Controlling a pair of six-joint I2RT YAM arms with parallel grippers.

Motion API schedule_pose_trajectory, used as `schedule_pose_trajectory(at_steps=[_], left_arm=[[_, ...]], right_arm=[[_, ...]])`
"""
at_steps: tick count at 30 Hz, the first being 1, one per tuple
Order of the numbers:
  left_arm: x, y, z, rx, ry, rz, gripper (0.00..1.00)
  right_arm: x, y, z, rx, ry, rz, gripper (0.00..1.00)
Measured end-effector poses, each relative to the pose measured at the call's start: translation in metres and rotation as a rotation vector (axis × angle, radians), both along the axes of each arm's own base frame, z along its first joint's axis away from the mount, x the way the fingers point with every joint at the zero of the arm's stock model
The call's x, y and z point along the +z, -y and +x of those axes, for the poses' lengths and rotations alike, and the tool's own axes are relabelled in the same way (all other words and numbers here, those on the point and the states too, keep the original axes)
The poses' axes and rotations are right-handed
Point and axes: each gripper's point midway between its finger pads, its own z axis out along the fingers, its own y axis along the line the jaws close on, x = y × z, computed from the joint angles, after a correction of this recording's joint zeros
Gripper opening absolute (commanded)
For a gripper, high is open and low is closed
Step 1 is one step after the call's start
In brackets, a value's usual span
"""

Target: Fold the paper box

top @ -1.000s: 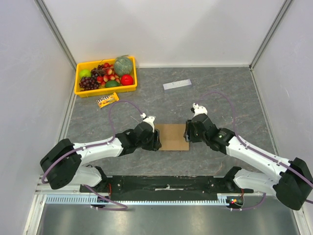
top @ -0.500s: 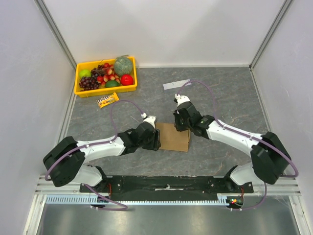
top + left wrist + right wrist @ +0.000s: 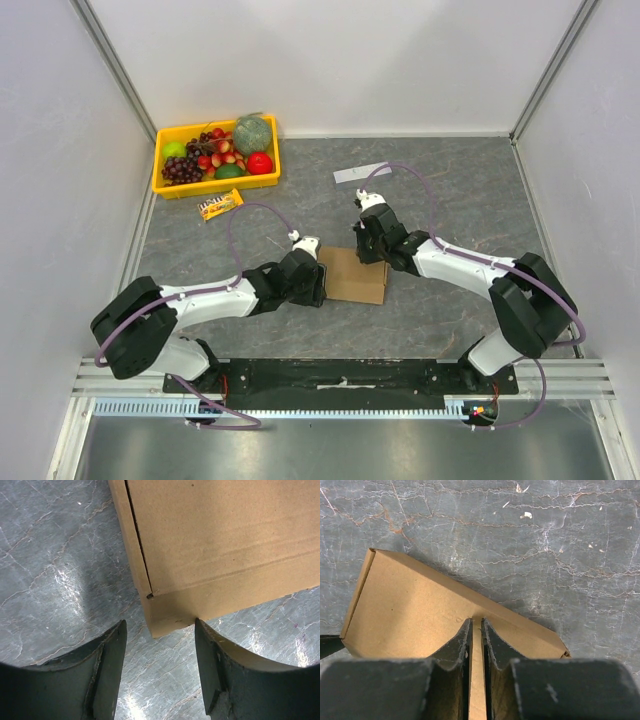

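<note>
Mostly grey marbled table [image 3: 580, 570] here, with a few white flecks [image 3: 525, 515] up in the upper right. The paper box [image 3: 415, 610] sits in the lower left half of the frame, skewed, its far edge running diagonally from upper left down to the lower right. The right gripper [image 3: 476, 624] comes up from bottom centre, fingers [image 3: 455, 645] pinched almost together over the box top, tips just short of that far edge. A thin sliver of cardboard shows between them; can't tell if it's actually clamped. A dark shape [image 3: 327, 645] pokes in at the left edge by the box's corner.
</note>
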Motion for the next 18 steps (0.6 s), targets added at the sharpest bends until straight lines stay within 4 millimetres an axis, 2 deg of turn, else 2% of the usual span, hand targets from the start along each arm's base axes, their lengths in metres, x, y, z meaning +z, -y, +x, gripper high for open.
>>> schedule_pose_trajectory(at_steps=[10,18], left_arm=[[-0.008,-0.003,0.008,0.014,0.018,0.050,0.64],[-0.008,-0.002,0.023,0.053,0.053,0.081,0.65]], right_arm=[[0.000,-0.002,0.000,0.012,-0.015,0.023,0.15],[0.000,-0.005,-0.003,0.030,-0.035,0.044,0.15]])
